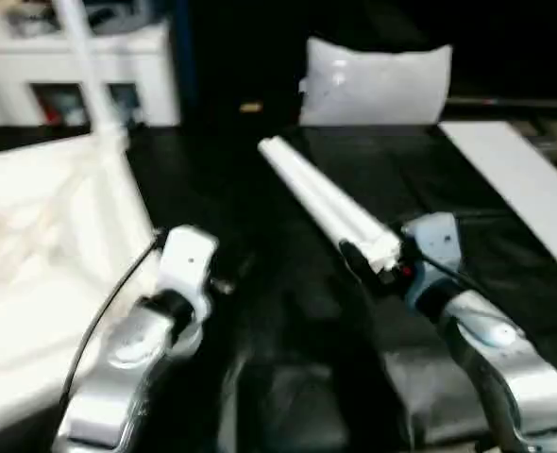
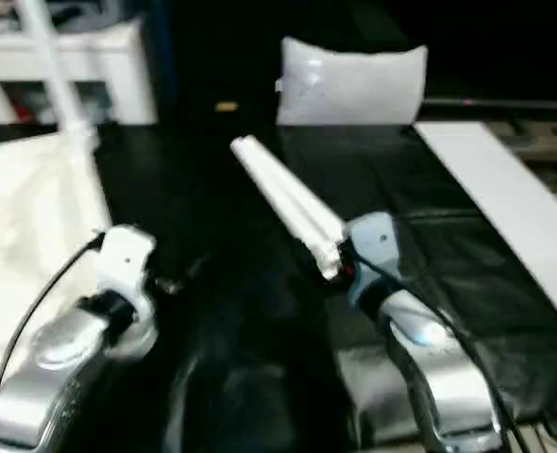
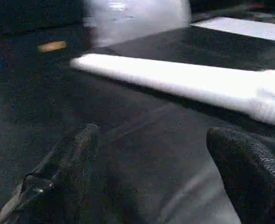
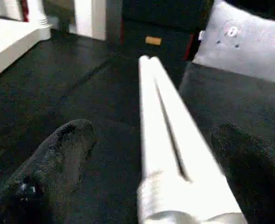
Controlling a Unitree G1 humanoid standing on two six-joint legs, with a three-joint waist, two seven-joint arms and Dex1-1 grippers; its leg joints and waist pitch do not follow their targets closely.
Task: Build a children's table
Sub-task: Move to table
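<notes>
White legs (image 1: 328, 206) (pair) btwn spread right gripper (image 4: 151, 154) fingers

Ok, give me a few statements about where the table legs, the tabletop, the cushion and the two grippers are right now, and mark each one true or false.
1. Loose legs lie side by side on the dark surface. True.
2. The right gripper is shut on the legs. False: its fingers stand apart, one on each side of them.
3. The cushion sits beyond the legs' far end. True.
4. The tabletop is on the robot's right. False: it is on its left.
5. The left gripper holds a leg. False: it is open and empty.
</notes>
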